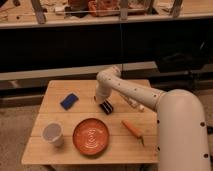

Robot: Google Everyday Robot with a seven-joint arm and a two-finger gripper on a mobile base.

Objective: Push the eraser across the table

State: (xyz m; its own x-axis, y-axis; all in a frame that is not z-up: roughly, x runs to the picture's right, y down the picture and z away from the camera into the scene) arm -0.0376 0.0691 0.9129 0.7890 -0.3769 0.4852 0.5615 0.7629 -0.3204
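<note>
1. Flat blue rectangular eraser [69,101] is lying near the wooden counter's [125,150] far-left corner.
2. Black tool [105,106] is hovering apart, midway between side edges; open or closed: cannot tell.
3. Tool is standing still, not approaching the blue eraser.

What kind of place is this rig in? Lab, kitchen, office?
Probably a lab or workshop test area: a small wooden table staged with props like an orange plate and blue eraser, a cluttered workbench behind. The gripper hangs low over the table's middle.

Counter [56,89] carrying eraser [69,101] by left edge, cup [52,134] front-left corner, plate [91,136] front edge, carrot [133,129] right edge; end effector [105,106] hanging mid-counter.
</note>
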